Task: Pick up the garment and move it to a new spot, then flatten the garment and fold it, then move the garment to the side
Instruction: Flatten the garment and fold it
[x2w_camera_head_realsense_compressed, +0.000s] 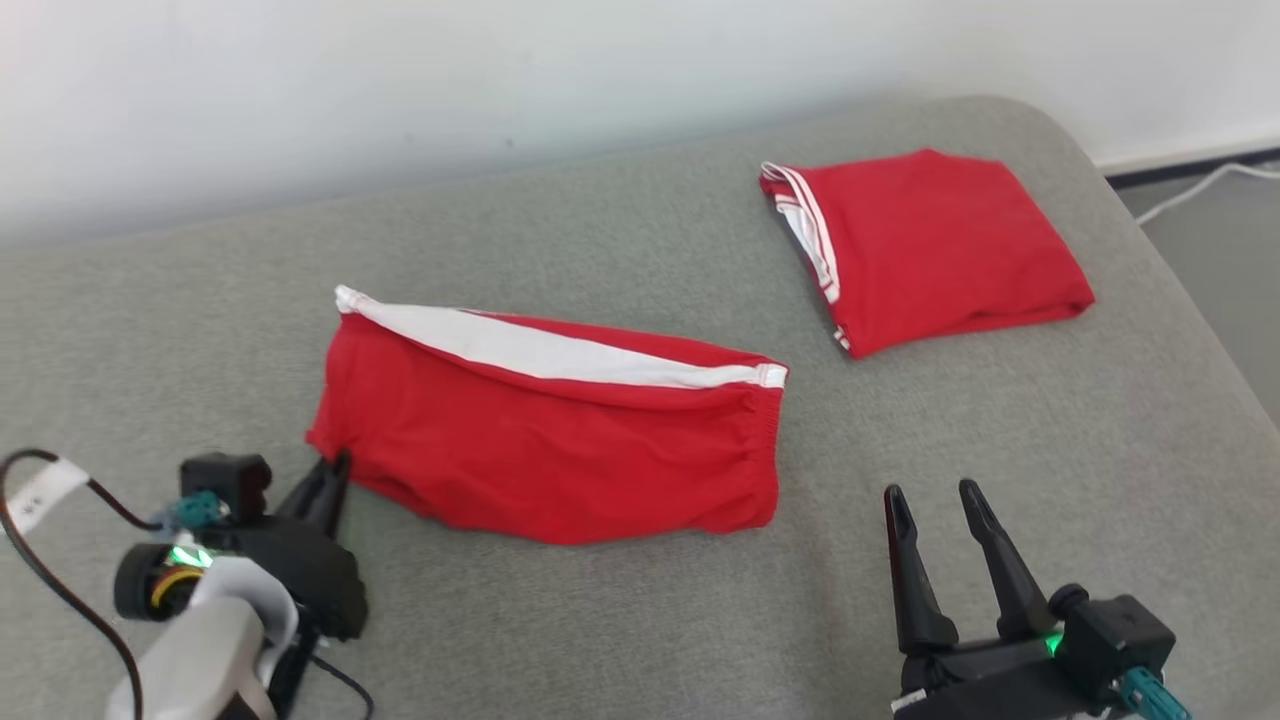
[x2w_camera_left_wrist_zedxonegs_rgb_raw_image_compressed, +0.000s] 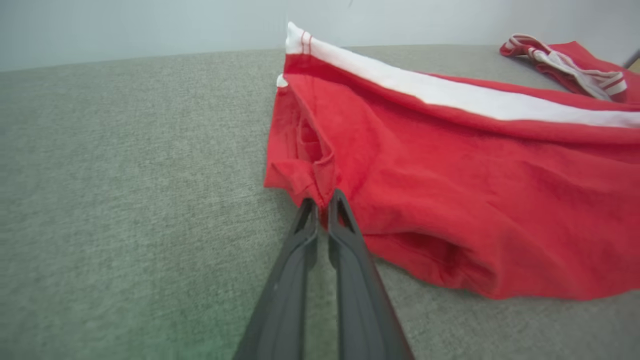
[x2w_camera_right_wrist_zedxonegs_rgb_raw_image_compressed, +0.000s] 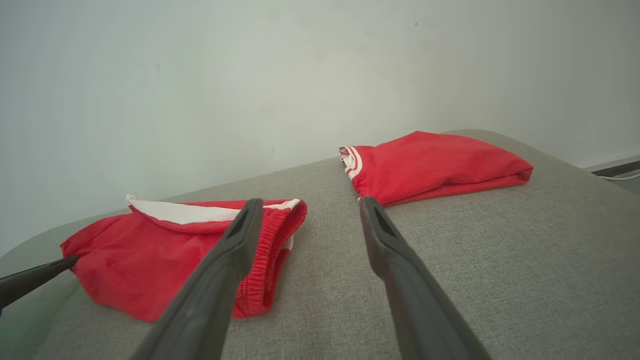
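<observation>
Garment (x2w_camera_head_realsense_compressed: 560, 450): red shorts with a white side stripe, laid out at the centre of the grey padded surface (x2w_camera_head_realsense_compressed: 620, 630).
Left gripper (x2w_camera_head_realsense_compressed: 335, 468): fingers are pressed together and clamped on the near-left corner of the shorts.
Right gripper (x2w_camera_head_realsense_compressed: 940, 495): fingers are held apart at near right, clear of the cloth.
Second red garment (x2w_camera_head_realsense_compressed: 940, 250): folded, placed at far right.

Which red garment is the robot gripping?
The red shorts with the broad white stripe, pinched by the left gripper; the folded red garment lies apart, untouched.

The left gripper (x2w_camera_head_realsense_compressed: 335, 467) and right gripper (x2w_camera_head_realsense_compressed: 930, 490) have long, dark, tapering fingers (x2w_camera_head_realsense_compressed: 1003, 565). Behind the left one are a pale forearm (x2w_camera_head_realsense_compressed: 200, 650), a looping black cable (x2w_camera_head_realsense_compressed: 118, 506) and a green light (x2w_camera_head_realsense_compressed: 185, 556).
</observation>
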